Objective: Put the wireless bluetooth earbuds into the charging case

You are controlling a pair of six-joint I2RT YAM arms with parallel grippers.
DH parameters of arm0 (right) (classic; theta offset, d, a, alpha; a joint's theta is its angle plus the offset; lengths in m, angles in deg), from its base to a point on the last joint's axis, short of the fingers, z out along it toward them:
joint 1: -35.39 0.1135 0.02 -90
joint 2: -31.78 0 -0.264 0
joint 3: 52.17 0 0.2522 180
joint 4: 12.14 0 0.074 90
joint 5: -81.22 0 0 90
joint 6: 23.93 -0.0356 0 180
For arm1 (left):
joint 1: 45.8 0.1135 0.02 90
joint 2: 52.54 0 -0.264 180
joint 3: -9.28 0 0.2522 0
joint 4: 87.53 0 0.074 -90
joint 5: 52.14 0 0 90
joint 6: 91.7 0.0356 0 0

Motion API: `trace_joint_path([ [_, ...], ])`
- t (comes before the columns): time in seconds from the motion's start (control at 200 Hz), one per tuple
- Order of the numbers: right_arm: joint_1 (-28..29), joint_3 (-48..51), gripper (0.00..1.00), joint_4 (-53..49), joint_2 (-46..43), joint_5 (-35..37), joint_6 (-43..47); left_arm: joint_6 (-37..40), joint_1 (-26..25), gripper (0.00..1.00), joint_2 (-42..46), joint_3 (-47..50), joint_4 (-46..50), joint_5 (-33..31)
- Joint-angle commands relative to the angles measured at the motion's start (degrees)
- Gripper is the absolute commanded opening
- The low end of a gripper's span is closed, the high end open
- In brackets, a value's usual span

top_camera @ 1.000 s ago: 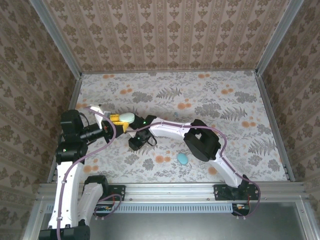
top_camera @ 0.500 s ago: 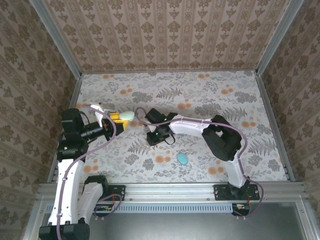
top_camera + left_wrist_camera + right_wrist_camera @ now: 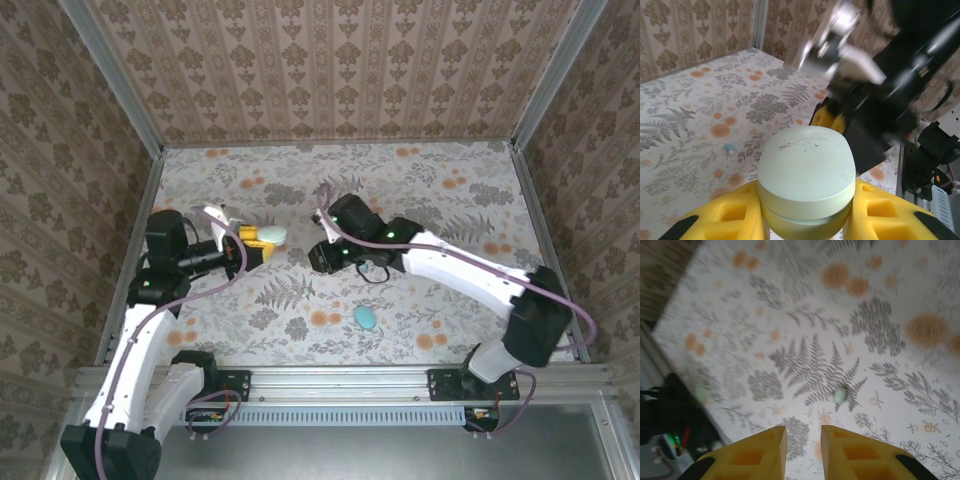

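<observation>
1. The left gripper (image 3: 262, 242) clamps the pale green case (image 3: 807, 175) between its yellow fingers (image 3: 725, 220).
2. The right gripper (image 3: 803, 445) hangs just right of the case, jaws a narrow gap apart with nothing between them.
3. An earbud (image 3: 840, 394) lies on the table (image 3: 450, 215) ahead of the right fingers. The left wrist view has a teal bud (image 3: 730, 148) on the table; whether it is the same one, I cannot tell.
4. A blue oval (image 3: 366, 318) rests well apart from both grippers.
</observation>
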Motion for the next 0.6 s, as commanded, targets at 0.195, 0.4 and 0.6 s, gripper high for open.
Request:
trace_joint_path([
  [0.195,1.6,-5.3,0.27,-0.8,-2.9,-4.3,-0.1,1.1,-5.8,0.00,-4.6,-2.7,-4.7,-3.5],
  [0.4,1.6,-7.2,0.26,0.0,-0.6,-7.1,0.4,0.9,-6.9,0.00,-4.8,-2.9,-4.7,-4.1],
  [0.6,1.4,-9.6,0.26,0.1,1.1,-6.4,1.1,0.8,-7.9,0.00,-4.9,-2.7,-4.8,-4.2],
])
